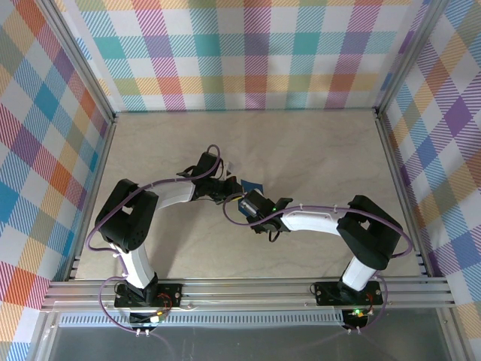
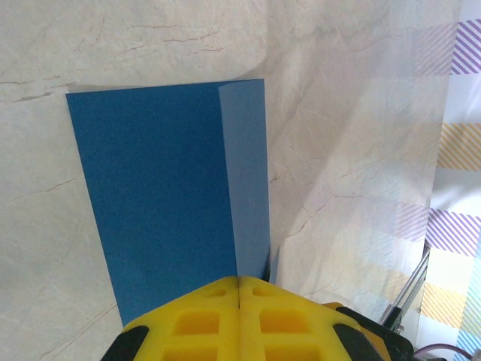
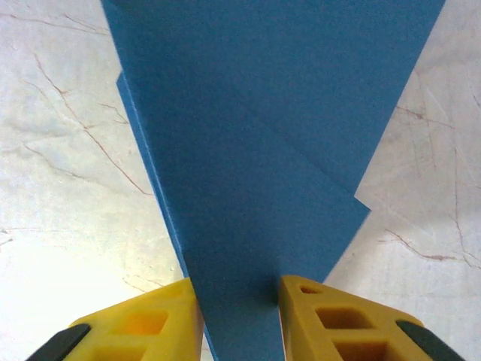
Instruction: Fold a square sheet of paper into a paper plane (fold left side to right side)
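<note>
The dark-blue paper [image 1: 252, 186] lies mid-table between the two grippers, a creased shape with folded layers. In the left wrist view the paper [image 2: 165, 188] is flat, with a paler strip raised along its right side. The crease runs straight into the seam of my left gripper [image 2: 239, 280], whose yellow fingers are pressed together on it. In the right wrist view the paper [image 3: 255, 150] narrows to a point and passes between the parted fingers of my right gripper [image 3: 239, 289], which stands open around it. From above, the left gripper [image 1: 228, 183] and the right gripper [image 1: 242, 197] almost meet.
The marble-look table [image 1: 316, 150] is ringed by checked walls [image 1: 248, 53], with an aluminium rail [image 1: 248, 289] along the near edge. Both arms bend inward across the table's middle, and purple cables loop beside them.
</note>
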Controlling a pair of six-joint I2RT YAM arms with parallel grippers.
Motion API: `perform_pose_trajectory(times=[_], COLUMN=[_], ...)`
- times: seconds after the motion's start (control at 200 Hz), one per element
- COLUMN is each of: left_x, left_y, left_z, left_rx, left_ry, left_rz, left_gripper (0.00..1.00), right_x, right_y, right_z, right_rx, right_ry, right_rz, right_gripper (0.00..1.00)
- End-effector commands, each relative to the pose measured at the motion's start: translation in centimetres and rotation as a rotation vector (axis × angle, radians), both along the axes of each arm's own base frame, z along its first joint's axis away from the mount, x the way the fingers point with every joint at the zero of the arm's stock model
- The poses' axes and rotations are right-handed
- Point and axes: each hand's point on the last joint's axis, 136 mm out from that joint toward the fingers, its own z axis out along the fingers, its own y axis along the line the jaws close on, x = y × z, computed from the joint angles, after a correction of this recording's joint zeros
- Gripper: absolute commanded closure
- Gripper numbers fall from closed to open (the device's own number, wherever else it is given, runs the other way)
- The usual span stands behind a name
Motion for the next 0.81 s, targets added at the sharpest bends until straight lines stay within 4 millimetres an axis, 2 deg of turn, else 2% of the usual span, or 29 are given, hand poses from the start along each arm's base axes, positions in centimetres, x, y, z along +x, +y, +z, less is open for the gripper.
perform_pose_trajectory(times=[0.0, 0.455, 0.615, 0.8], left_x=[-0.1, -0.2, 0.2, 1.2], left_y=[-0.6, -0.4, 0.3, 2.3], left_z=[1.2, 1.3, 1.9, 4.4], left_rx=[-0.023, -0.025, -0.036, -0.048], left_ry=[-0.002, -0.013, -0.029, -0.096], left_rz=[-0.011, -0.012, -0.007, 0.013], left_gripper=[0.94, 0.90, 0.78, 0.68], right_x=[0.2, -0.1, -0.3, -0.6], right_y=[0.3, -0.1, 0.5, 1.2], right_z=[1.0, 0.1, 0.9, 1.5], right_rx=[-0.004, -0.014, 0.068, 0.235], right_ry=[-0.021, -0.004, 0.031, 0.159], right_rz=[0.007, -0.009, 0.003, 0.021], right_gripper=[0.69, 0.97, 1.00, 1.00])
